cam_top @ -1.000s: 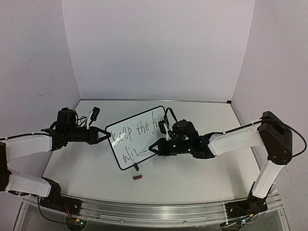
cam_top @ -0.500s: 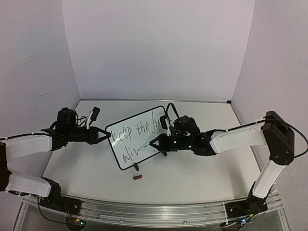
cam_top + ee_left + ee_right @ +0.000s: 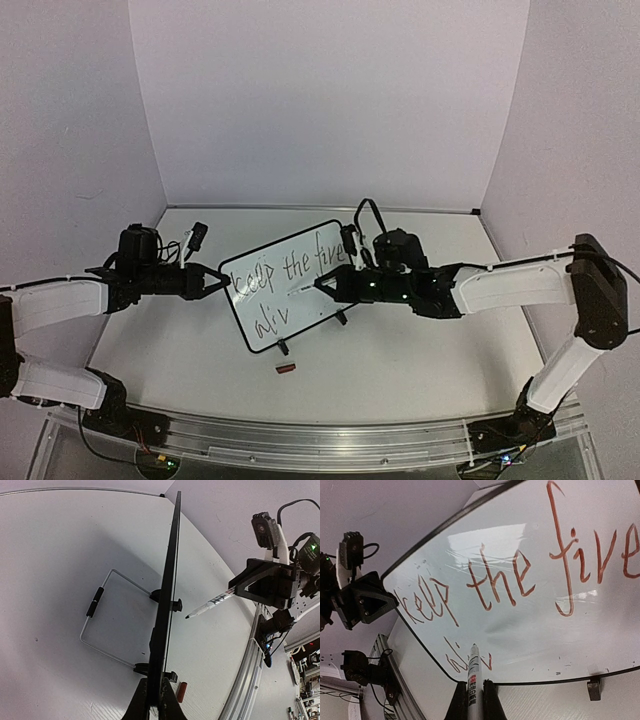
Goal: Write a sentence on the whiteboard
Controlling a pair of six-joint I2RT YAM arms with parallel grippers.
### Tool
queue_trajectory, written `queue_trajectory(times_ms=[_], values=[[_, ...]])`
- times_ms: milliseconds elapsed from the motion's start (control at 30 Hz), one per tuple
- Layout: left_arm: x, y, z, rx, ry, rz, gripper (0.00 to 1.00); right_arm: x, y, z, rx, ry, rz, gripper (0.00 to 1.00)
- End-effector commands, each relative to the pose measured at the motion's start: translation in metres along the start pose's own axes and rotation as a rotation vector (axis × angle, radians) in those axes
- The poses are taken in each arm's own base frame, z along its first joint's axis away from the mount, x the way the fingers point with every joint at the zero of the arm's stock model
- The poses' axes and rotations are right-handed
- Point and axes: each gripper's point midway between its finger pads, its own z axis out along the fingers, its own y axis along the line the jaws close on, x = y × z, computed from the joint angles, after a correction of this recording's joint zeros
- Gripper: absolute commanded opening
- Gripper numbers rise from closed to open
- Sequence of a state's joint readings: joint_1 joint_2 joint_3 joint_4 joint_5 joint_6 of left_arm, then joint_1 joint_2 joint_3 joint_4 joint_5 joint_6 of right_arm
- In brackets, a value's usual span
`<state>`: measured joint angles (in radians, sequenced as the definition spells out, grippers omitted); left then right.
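The whiteboard (image 3: 292,306) stands tilted at mid-table on its small black feet. My left gripper (image 3: 222,283) is shut on its left edge, and in the left wrist view the board (image 3: 167,595) is edge-on between the jaws of that gripper (image 3: 155,682). The sentence (image 3: 297,266) reads "keep the fire" with "aliv" below, in red-brown strokes (image 3: 520,575). My right gripper (image 3: 335,287) is shut on a white marker (image 3: 473,667). The marker's tip (image 3: 186,616) hangs a short gap off the board face, just above the end of "aliv".
A small red-brown marker cap (image 3: 286,368) lies on the table in front of the board. A wire stand (image 3: 100,625) props the board from behind. An aluminium rail (image 3: 300,435) runs along the near table edge. Walls close in on three sides.
A "v" has been added after "ali" on the lower line. The right gripper then carried the marker up, just off the board face. The left gripper and board stayed still.
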<state>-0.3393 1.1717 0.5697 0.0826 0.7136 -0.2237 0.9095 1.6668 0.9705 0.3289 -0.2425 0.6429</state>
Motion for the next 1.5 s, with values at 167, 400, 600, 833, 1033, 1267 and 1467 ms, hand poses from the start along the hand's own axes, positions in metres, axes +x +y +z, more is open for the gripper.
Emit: queue_trajectory(times_ms=[167,400,600,833,1033,1267,1467], values=[[-0.017,0.008,-0.003,-0.062,-0.039,0.063,0.0,-0.004,0.002,-0.006,-0.026,-0.016,-0.001,0.0],[-0.018,0.007,-0.004,-0.061,-0.04,0.063,0.0,0.011,-0.007,0.007,-0.025,0.03,0.017,0.0],[-0.018,0.007,-0.004,-0.061,-0.039,0.064,0.0,0.014,-0.017,0.011,0.002,0.035,0.033,0.0],[-0.017,0.008,-0.003,-0.063,-0.038,0.064,0.0,0.016,-0.029,0.014,0.031,0.035,0.048,0.0],[-0.017,0.008,-0.003,-0.063,-0.036,0.064,0.0,0.013,-0.033,0.014,0.04,0.028,0.056,0.0],[-0.017,0.009,-0.002,-0.063,-0.034,0.063,0.0,0.003,-0.031,0.006,0.041,-0.001,0.055,0.0],[-0.018,0.009,-0.003,-0.065,-0.037,0.064,0.0,-0.005,-0.029,0.001,0.037,-0.022,0.051,0.0]])
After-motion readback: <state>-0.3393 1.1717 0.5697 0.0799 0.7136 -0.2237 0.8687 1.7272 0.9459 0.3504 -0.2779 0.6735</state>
